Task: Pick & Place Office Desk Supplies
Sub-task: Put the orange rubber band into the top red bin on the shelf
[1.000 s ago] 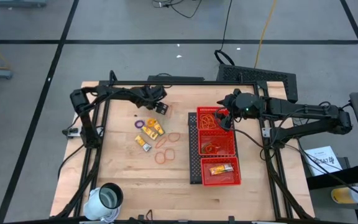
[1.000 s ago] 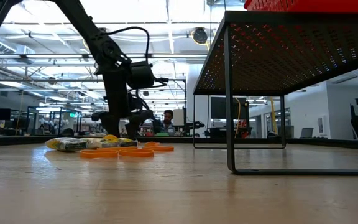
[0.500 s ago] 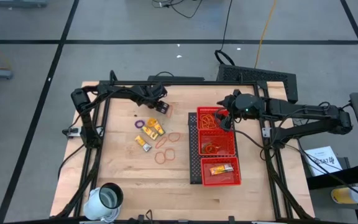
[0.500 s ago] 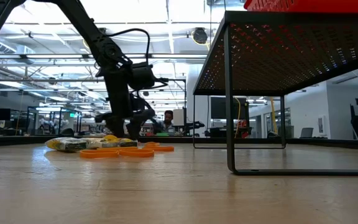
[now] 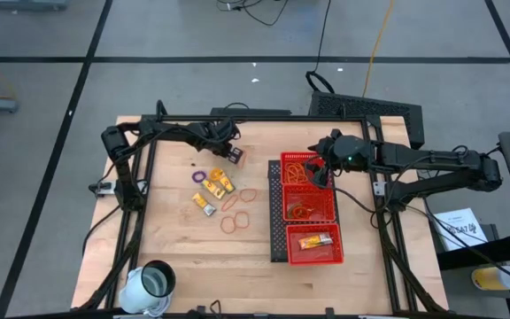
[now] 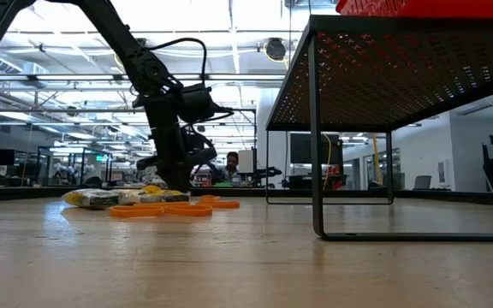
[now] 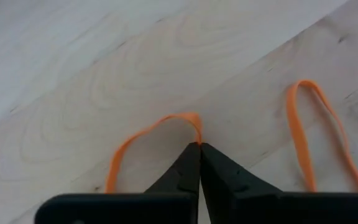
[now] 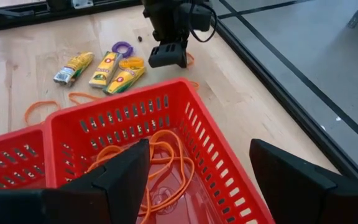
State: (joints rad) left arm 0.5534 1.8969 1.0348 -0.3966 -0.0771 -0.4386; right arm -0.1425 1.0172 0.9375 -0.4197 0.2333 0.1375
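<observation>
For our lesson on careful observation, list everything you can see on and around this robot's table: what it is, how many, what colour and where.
Table: one, light wood, under both arms.
Tray: one, red mesh, three compartments, on the table's right half.
Rubber bands in tray: a tangle, orange, far and middle compartments.
Packet in tray: one, yellow-orange, near compartment.
Loose packets: three, yellow-orange, left of the tray.
Loose rubber bands: several, orange, beside the packets.
Ring: one, purple, left of the packets.
Cup: one, white, near-left corner.
Left end effector: shut on a rubber band, at the table's far side.
Right end effector: open, above the tray's far compartment.
</observation>
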